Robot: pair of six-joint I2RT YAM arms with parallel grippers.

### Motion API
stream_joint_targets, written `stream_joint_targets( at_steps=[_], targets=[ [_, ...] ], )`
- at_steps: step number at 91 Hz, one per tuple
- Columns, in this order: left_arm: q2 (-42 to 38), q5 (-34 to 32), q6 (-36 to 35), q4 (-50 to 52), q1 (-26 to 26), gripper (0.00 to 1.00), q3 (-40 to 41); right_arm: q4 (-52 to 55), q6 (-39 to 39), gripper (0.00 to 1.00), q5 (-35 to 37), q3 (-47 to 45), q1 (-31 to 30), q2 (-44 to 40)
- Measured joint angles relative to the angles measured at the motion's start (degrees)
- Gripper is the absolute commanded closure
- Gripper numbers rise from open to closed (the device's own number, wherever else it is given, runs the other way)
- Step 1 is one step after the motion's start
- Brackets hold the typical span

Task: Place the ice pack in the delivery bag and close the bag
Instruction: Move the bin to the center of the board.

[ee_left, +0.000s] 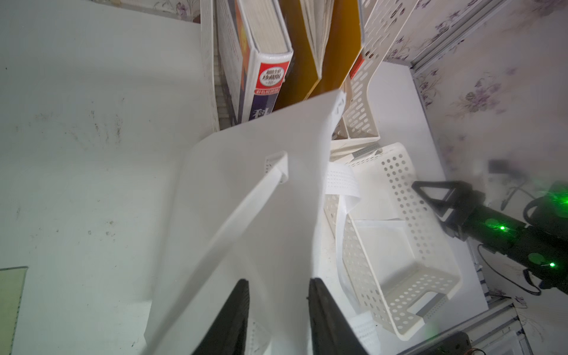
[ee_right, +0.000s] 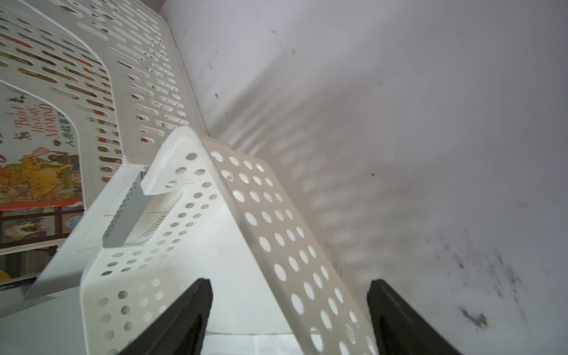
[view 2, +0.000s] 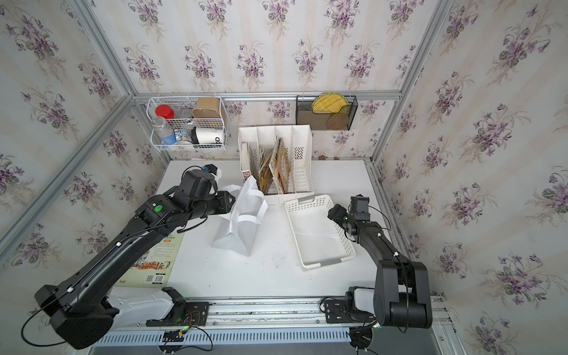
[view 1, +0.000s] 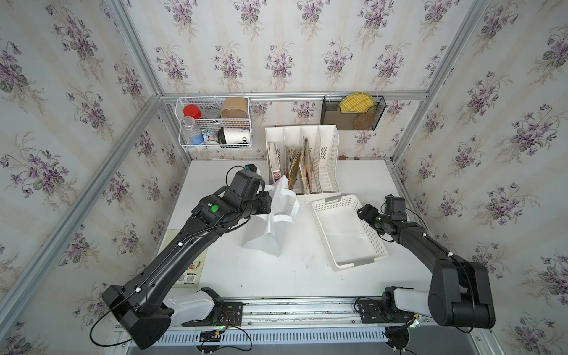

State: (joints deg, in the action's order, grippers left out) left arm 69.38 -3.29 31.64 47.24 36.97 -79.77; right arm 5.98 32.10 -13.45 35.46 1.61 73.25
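Note:
The delivery bag [view 1: 270,233] [view 2: 238,233] is a soft white tote slumped mid-table, its strap handles flopped over the top. My left gripper [view 1: 270,203] [ee_left: 278,281] is at its upper edge. The jaws stand apart on either side of a bag wall [ee_left: 255,196] without pinching it. My right gripper [view 1: 360,212] [ee_right: 289,281] is wide open astride the far right wall of a white perforated basket [view 1: 353,265] [ee_right: 276,233]. A flat pale glossy sheet [ee_left: 378,246] lies on the basket floor. I cannot tell whether it is the ice pack.
A white file rack [view 1: 329,159] with books stands behind the bag and touches it. A book [view 2: 153,261] lies flat at the front left under the left arm. A wire basket [view 1: 215,123] and a black mesh holder [view 1: 353,112] hang on the back wall.

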Motion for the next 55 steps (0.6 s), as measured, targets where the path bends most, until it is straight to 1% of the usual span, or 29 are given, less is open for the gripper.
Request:
stream_joint_targets(
  at_steps=[14, 27, 44, 55],
  targets=[
    [-2.1, 2.7, 1.1, -2.2, 0.0, 0.53, -1.2, -0.6, 2.8, 0.17, -2.9, -2.4, -0.2, -4.6],
    [-4.1, 4.7, 1.7, -4.6, 0.0, 0.53, -2.1, -1.6, 5.5, 0.17, -5.2, -4.3, -1.1, -7.1],
    [-7.2, 4.5, 2.4, -6.2, 0.0, 0.52, -1.9, -2.8, 7.8, 0.17, -6.3, -5.4, -4.0, -7.5],
    [-10.0, 1.2, 2.0, -5.7, 0.0, 0.5, -1.2, -3.6, 9.2, 0.17, -6.4, -5.8, -6.6, -7.9]
  ],
)
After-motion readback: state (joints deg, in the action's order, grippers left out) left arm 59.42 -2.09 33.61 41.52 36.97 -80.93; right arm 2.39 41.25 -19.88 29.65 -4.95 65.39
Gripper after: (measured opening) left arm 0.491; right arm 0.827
